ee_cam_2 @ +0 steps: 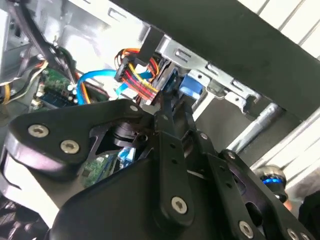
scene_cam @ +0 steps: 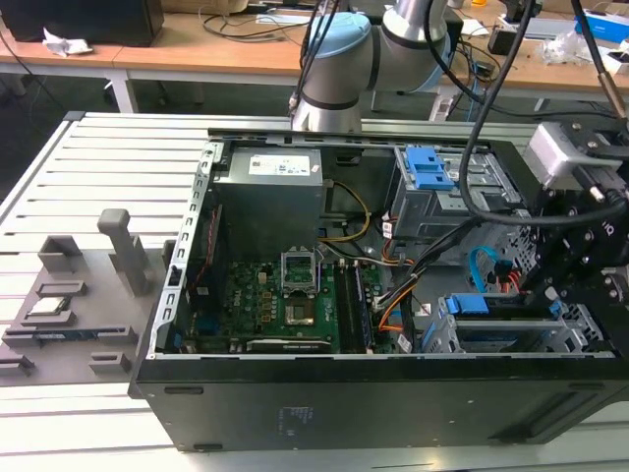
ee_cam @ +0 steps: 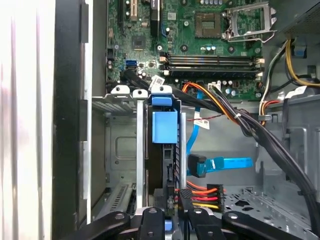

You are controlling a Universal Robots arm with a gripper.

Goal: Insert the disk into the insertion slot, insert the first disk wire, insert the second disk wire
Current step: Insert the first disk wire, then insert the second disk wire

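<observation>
One wire in grip: pincer (ee_cam: 174, 202) nearly closed on first disk wire (ee_cam: 205, 196), at rear of disk (ee_cam: 164, 127), seated in insertion slot (scene_cam: 437, 339), exterior view's near right. Risk: jamming from tilted entry, snagging on loose blue second disk wire (ee_cam: 220, 163).

I had under me a silver, ribbed aluminium table top (scene_cam: 108, 167), its long slots running across the exterior view. Past its far edge stood pale wooden desks (scene_cam: 197, 57) on white metal legs (scene_cam: 124, 93), strewn with loose dark cables (scene_cam: 246, 25) and a crumpled white paper (scene_cam: 65, 43). Beneath them the floor (scene_cam: 44, 113) lay dark. In the first wrist view the table top glared white.
</observation>
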